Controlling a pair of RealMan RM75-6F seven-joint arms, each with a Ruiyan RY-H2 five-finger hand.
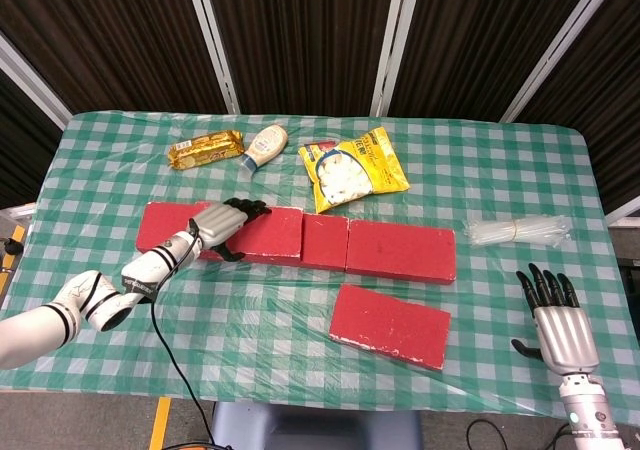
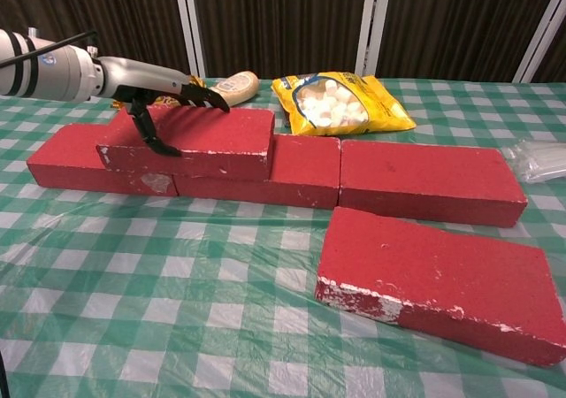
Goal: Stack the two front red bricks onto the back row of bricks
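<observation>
One red brick (image 1: 262, 232) (image 2: 199, 137) lies on top of the left end of the back row of red bricks (image 1: 400, 250) (image 2: 429, 181). My left hand (image 1: 225, 220) (image 2: 159, 97) grips this upper brick, fingers over its top and thumb against its front face. A second red brick (image 1: 390, 325) (image 2: 442, 283) lies flat and slightly skewed on the cloth in front of the row's right end. Low at the right edge of the head view, my right hand (image 1: 558, 320) is open and holds nothing; the chest view does not show it.
Behind the row lie a biscuit packet (image 1: 205, 151), a pale squeeze bottle (image 1: 262, 147) (image 2: 234, 85) and a yellow snack bag (image 1: 352, 170) (image 2: 345, 102). A clear plastic bundle (image 1: 518, 231) (image 2: 539, 161) lies at the right. A green checked cloth (image 1: 250, 320) covers the table.
</observation>
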